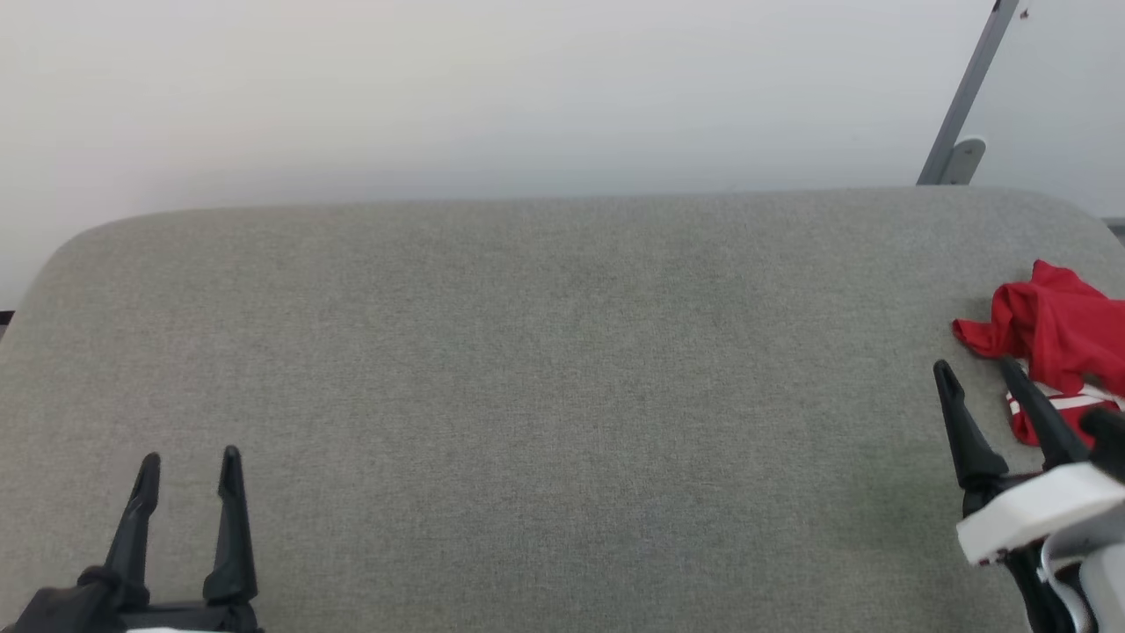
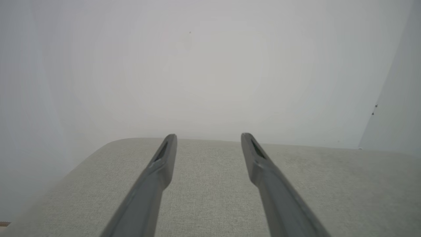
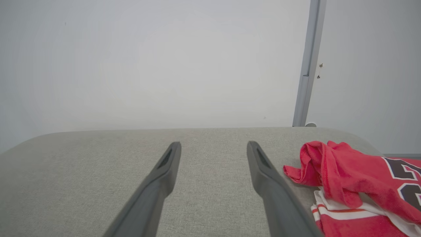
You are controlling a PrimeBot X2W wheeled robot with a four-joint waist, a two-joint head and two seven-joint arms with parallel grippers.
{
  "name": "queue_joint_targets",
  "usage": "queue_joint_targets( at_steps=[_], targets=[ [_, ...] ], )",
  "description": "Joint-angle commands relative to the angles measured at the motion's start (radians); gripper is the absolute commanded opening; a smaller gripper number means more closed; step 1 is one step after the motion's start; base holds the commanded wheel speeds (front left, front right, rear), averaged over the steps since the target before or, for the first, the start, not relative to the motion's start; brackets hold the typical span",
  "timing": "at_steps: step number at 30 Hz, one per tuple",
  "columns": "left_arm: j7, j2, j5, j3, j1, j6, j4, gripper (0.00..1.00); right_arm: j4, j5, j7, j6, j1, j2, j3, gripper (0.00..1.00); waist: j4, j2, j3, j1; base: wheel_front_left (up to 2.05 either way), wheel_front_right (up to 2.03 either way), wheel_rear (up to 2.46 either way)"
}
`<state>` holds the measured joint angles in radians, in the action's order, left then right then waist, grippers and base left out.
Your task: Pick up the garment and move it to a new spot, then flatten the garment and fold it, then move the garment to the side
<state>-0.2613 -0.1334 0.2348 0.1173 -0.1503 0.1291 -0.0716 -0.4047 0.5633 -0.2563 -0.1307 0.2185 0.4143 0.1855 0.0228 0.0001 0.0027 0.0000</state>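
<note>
**Right of the right jaws: a crumpled red garment, nothing gripped**

To the right of the right jaws, the garment is seen bunched on the grey fabric worktop, near its far right corner. Black, white-outlined characters are printed on the red cloth. They are cut off by the edge of the right wrist view, and only what looks like part of a "2" can be made out. White stripe trim is shown at the fold nearest the jaws.

The right jaws are spread wide apart and nothing is gripped between them; bare worktop is seen between the fingers. In the head view the outer finger is seen across the striped trim, but the cloth is not touched. The left jaws are likewise spread wide, with their fingers over bare worktop, well apart from the garment.

Much of the garment is cut off by the right edge of the head view, and its sleeves cannot be told apart in the folds. Beyond the right jaws a grey metal post is seen against the pale wall.
</note>
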Motion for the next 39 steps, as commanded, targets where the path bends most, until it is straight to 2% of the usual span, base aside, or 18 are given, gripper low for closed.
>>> queue_joint_targets(
  at_steps=[1, 15, 39],
  targets=[
    [-0.005, 0.0, -0.005, 0.01, -0.017, 0.002, -0.006, 1.0, 0.027, -0.015, -0.008, 0.0, -0.032, -0.015, -0.021, 1.0, 0.004, -0.0001, -0.011, 0.0, 0.0, 0.0, 0.0],
    [-0.005, 0.025, -0.028, 0.042, -0.084, 0.002, -0.003, 1.0, 0.211, -0.137, -0.008, 0.0, -0.255, -0.143, -0.188, 1.0, -0.006, -0.0001, -0.046, 0.0, 0.0, 0.0, 0.0],
    [-0.005, 0.038, -0.042, 0.006, -0.075, 0.002, -0.008, 1.0, 0.236, -0.169, -0.009, 0.0, -0.3, -0.198, -0.218, 1.0, -0.006, -0.0001, -0.039, 0.0, 0.0, 0.0, 0.0]
  ],
)
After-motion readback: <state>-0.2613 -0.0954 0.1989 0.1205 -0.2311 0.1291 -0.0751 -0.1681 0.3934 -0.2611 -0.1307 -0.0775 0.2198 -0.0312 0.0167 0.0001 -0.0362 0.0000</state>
